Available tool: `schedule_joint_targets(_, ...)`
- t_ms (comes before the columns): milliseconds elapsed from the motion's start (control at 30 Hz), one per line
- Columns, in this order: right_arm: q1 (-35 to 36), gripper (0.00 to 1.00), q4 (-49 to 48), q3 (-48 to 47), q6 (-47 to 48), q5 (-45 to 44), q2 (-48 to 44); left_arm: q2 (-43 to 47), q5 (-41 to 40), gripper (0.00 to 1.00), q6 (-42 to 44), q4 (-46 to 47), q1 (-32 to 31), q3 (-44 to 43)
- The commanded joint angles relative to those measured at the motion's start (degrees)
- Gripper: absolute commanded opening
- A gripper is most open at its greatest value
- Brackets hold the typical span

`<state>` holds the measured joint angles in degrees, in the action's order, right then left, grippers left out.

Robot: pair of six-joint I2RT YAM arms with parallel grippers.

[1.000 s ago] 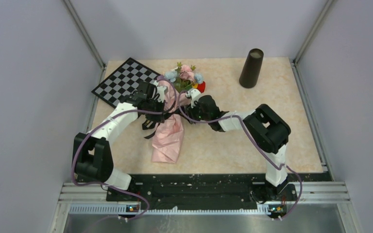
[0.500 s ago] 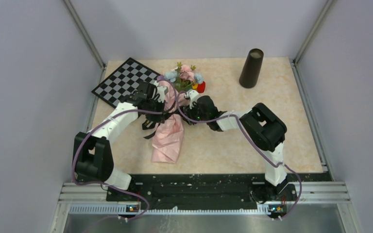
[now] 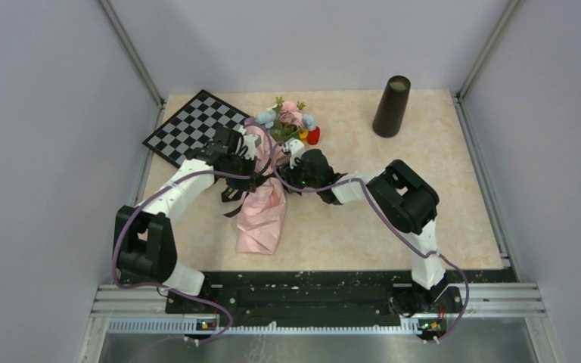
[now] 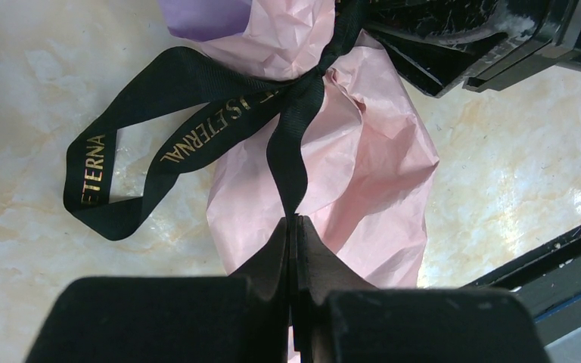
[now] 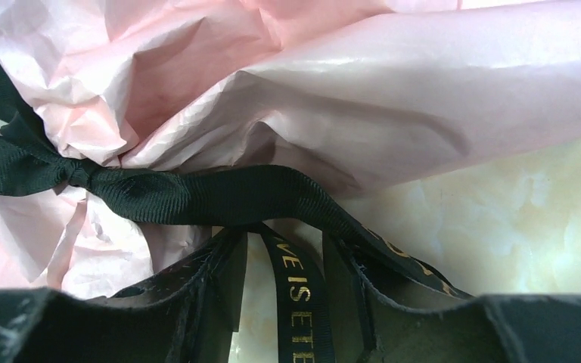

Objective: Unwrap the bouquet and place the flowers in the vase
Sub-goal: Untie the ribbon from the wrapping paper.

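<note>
I've got my left hand (image 4: pixel 293 224) clenched on a ribbon (image 4: pixel 286 144) tail of the bouquet (image 4: pixel 371 159); my right hand (image 5: pixel 284 251) sits released, straddling another strand.

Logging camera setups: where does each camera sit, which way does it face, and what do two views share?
Top external: fixed above and behind the robot, looking down on the table, the left arm, the right arm, the bouquet and the vase.
Left wrist: on the left arm, facing along its shut left hand, which pinches a ribbon tail.
Right wrist: on the right arm, low beside the bouquet; the open right hand straddles a ribbon strand.
Shared: both wrist views show the ribbon's knot against the bouquet.
</note>
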<state>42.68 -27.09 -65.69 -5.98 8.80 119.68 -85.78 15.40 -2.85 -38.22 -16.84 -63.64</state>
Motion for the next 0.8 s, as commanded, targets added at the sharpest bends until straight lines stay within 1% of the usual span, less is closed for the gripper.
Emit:
schedule_joint_targets(0,1.71,0.43,-1.69,-2.12,1.93,-2.54,1.77,-0.79,0.33,0.0,0.31,0.16,0.05,-1.87)
schedule_joint_targets(67,2.28,0.36,-2.46,-1.38,2.34,-4.68,1.56,-0.7,0.14,0.0,0.35,0.16,0.17,-1.9)
schedule_joint_targets(167,3.34,0.2,-5.56,1.56,2.51,-11.02,-0.47,-0.43,-1.41,0.0,0.3,0.16,0.14,-1.91)
schedule_joint_targets(233,3.82,0.1,-7.39,3.7,2.48,-13.39,-2.05,-0.08,-3.2,0.0,0.11,0.31,0.14,-1.83)
schedule_joint_targets(333,4.13,0.02,-9.1,6.36,1.58,-14.5,-4.26,0.51,-5.29,0.0,-0.1,0.83,0.31,-1.37)
schedule_joint_targets(400,4.21,0.0,-9.01,7.42,0.89,-14.5,-5.5,0.9,-6.17,0.0,-0.28,1.13,0.38,-1.24)
schedule_joint_targets(533,4.34,0.0,-8.86,9.4,-0.61,-14.81,-7.64,1.31,-9.9,0.0,-1.13,1.92,0.41,-0.59)
schedule_joint_targets(767,4.35,0.0,-8.19,10.65,-2.18,-14.53,-9.29,0.89,-9.26,0.0,-1.9,2.42,0.41,-0.52)
